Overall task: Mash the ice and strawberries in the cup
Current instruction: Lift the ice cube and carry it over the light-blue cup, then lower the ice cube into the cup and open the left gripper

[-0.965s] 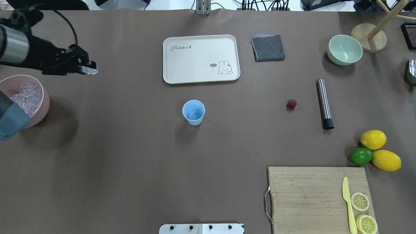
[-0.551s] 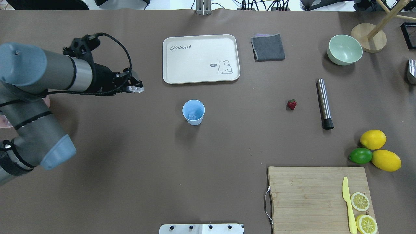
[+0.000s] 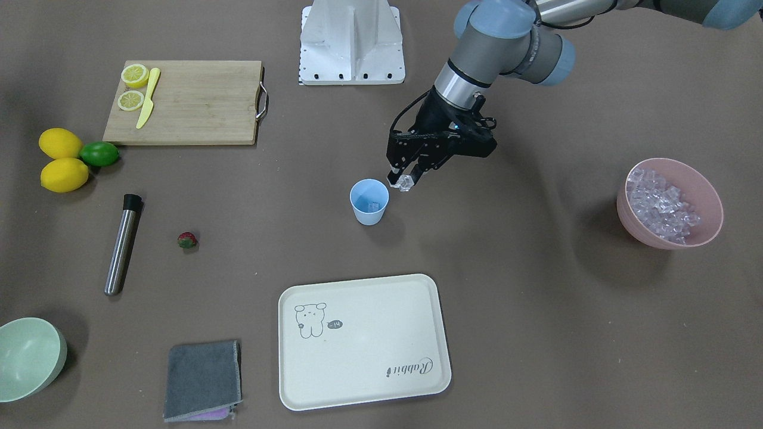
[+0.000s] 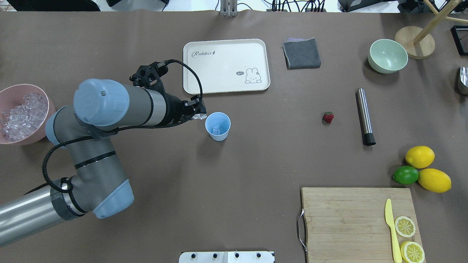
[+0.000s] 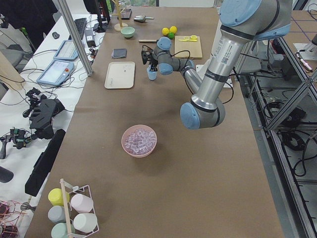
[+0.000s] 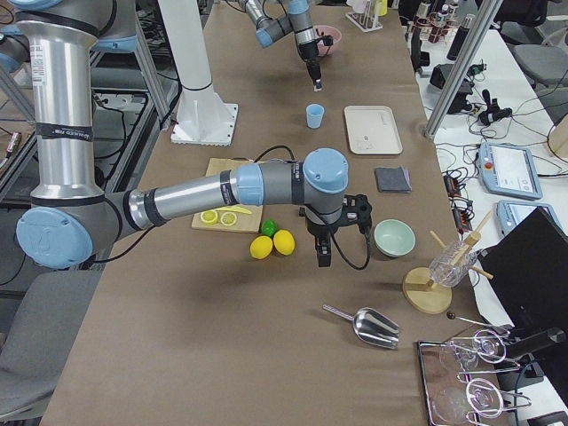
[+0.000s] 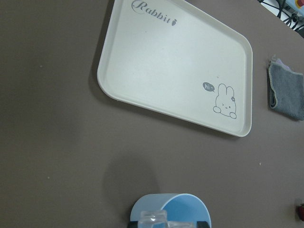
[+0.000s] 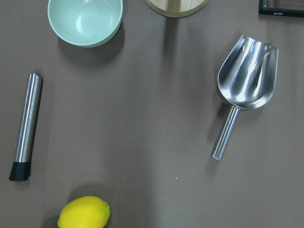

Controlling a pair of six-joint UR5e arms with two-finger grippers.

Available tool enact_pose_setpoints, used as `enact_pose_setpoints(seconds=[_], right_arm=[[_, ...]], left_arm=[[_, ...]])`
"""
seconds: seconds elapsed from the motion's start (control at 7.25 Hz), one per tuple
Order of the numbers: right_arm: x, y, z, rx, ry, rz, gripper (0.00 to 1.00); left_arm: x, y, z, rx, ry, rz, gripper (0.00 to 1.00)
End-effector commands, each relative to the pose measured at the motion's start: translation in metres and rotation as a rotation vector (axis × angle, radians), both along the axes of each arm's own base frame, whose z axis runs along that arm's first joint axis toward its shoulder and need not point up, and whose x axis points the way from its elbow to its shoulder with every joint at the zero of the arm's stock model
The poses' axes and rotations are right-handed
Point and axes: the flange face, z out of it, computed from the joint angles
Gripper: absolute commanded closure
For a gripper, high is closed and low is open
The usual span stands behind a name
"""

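1. the left claw (image 3: pixel 405 177) is clenched on two clear ice cubes (image 3: pixel 406 183).
2. it holds the cubes up in the air, right at the edge of the blue cup (image 3: pixel 369 205), on the side that faces the pink bowl (image 3: pixel 647 233).
3. the cup stands upright near the middle of the table (image 3: pixel 536 298), and a third cube (image 3: pixel 374 206) lies at its bottom.
4. the pink bowl sits well apart from the cup and holds a pile of ice (image 3: pixel 658 202).
5. the strawberry (image 3: pixel 187 240) lies on the table on the other side of the cup, well apart from it.
6. the strawberry is near a metal stick (image 3: pixel 122 244) with a black tip, but they do not touch.
7. a cream tray (image 3: pixel 363 351) with a bunny on it lies flat near the cup, on the side away from the robot.
8. the right claw (image 6: pixel 321 259) hangs over the table between the two lemons (image 3: pixel 64 174) and the green bowl (image 3: pixel 27 354), far from the cup.
9. the right claw is open.
10. a lime (image 3: pixel 99 154) sits just beside the lemons.
11. a shiny scoop (image 8: pixel 247 76) lies on the table under the right arm's camera.
12. the wooden board (image 3: pixel 197 101) has two lemon slices (image 3: pixel 135 74) and a yellow knife (image 3: pixel 146 107) on it.
13. a folded grey cloth (image 3: pixel 202 378) lies between the tray and the green bowl.
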Motion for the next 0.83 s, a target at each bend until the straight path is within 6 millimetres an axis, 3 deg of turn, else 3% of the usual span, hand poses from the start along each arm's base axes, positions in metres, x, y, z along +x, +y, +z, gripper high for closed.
enact_pose_setpoints(seconds=[0.0,0.55,0.69], right_arm=[[0.0,0.0,0.0,0.0,0.0,0.0,0.0],[0.0,0.0,0.005,-0.012,0.0,0.0,0.0],[0.0,0.0,0.006,-0.014,0.001,0.0,0.0]], left_arm=[[0.024,0.002,-0.007,0.003,-0.01,-0.003,1.0],[0.048,0.007,-0.014,0.011,-0.019,-0.004,1.0],[0.048,0.007,-0.014,0.012,-0.019,-0.006,0.49]])
